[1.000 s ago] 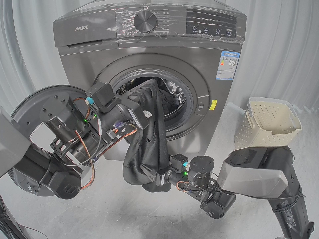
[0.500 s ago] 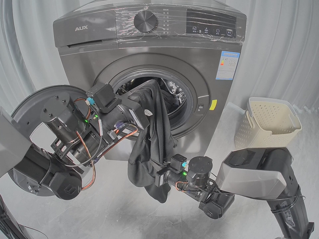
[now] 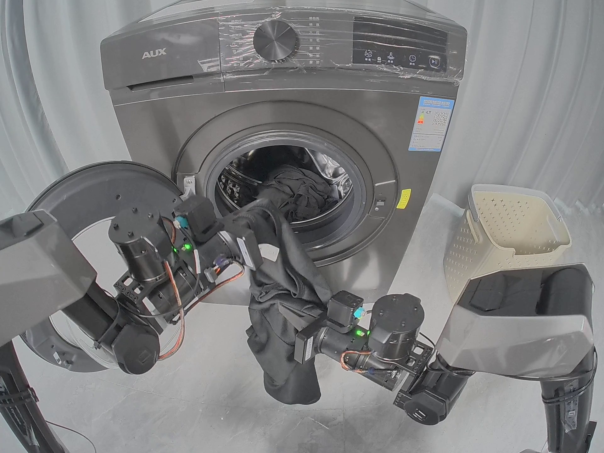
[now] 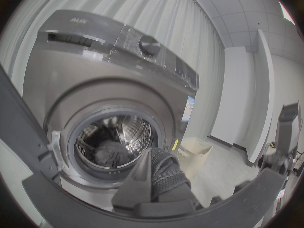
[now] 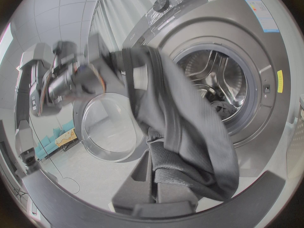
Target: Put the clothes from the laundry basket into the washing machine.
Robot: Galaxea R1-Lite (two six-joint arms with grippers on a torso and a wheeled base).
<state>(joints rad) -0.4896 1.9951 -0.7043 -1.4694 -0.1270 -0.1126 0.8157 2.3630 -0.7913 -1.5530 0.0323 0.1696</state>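
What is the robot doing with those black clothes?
It is unloading laundry. Its left claw and right claw are both shut on one dark garment, which hangs outside the washing machine's open mouth. The left claw holds the top end by the opening; the right claw grips lower down. Another dark bundle still lies in the drum. The laundry basket stands beside the machine.

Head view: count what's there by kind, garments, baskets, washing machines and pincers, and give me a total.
Dark garments: 2 (held garment, garment in drum)
Laundry basket: 1
Washing machine: 1
Pincers: 2 (left pincer, right pincer)
Total: 6
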